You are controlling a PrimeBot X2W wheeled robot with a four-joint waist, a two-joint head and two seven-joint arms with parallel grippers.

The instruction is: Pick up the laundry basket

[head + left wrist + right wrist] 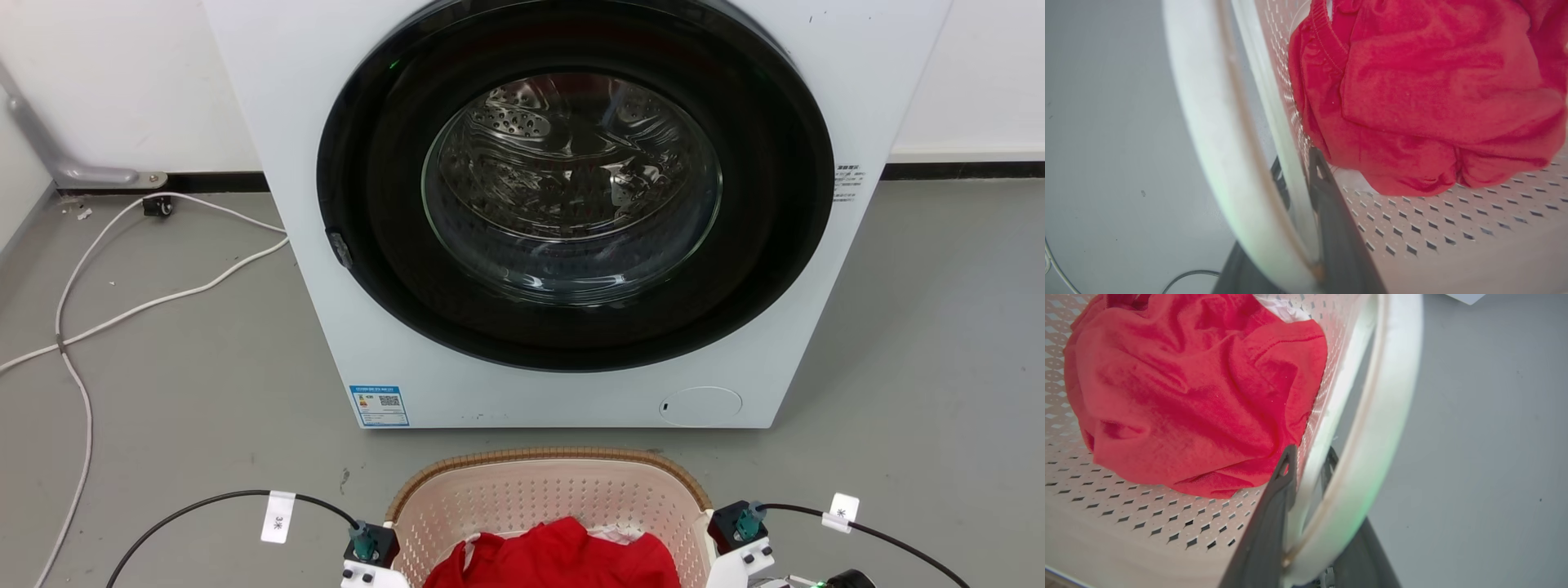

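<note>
Now left gripper (1296, 163), right gripper (1309, 453) tight on laundry basket (555, 490); cable tag (277, 516) "3"

The small rounded-rectangular cream-pink plastic laundry basket (555, 498), with perforated walls, a brown woven-look rim and white side handles, is upright just in front of the white washing machine (277, 122), below its door, with a crumpled red garment (555, 559) inside.
</note>
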